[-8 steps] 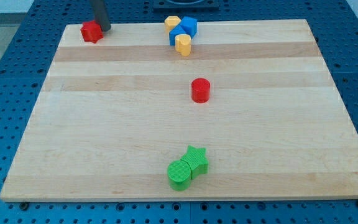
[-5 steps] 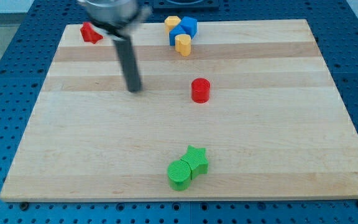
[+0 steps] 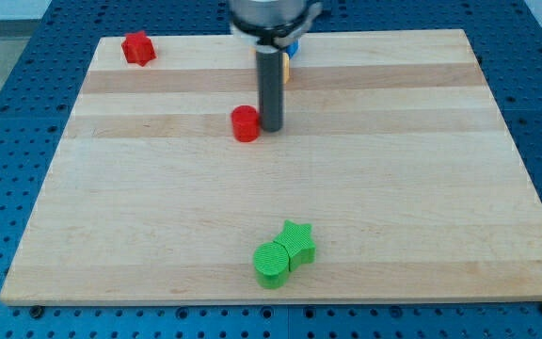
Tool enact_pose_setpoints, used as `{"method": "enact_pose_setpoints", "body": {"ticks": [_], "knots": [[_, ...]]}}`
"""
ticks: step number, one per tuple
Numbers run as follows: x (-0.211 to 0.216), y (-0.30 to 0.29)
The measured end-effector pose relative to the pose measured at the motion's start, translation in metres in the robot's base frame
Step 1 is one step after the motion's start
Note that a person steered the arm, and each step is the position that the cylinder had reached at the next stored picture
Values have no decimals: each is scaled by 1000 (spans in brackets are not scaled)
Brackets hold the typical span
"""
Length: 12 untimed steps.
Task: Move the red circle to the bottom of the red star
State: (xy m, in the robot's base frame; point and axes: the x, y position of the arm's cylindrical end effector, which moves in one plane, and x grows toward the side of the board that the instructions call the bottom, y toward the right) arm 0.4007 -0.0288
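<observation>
Wooden board [image 3: 422, 188]: upright red circle [image 3: 246, 123] touching my jawless tip [image 3: 271, 127], red star [image 3: 137, 47] far upper-left.

- green circle [image 3: 271, 265] and green star [image 3: 298, 242] touching, near wooden board's [image 3: 422, 188] bottom edge
- blue block [image 3: 291, 44], yellow block [image 3: 287, 68] at top, mostly hidden
- blue pegboard table [image 3: 7, 104] around board
</observation>
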Motion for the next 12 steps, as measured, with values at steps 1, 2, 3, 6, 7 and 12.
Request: {"method": "enact_pose_setpoints", "body": {"ticks": [1, 2, 3, 6, 7, 12], "knots": [[31, -14], [12, -48], [0, -52], [-49, -66], [-80, -76], [-107, -178]]}}
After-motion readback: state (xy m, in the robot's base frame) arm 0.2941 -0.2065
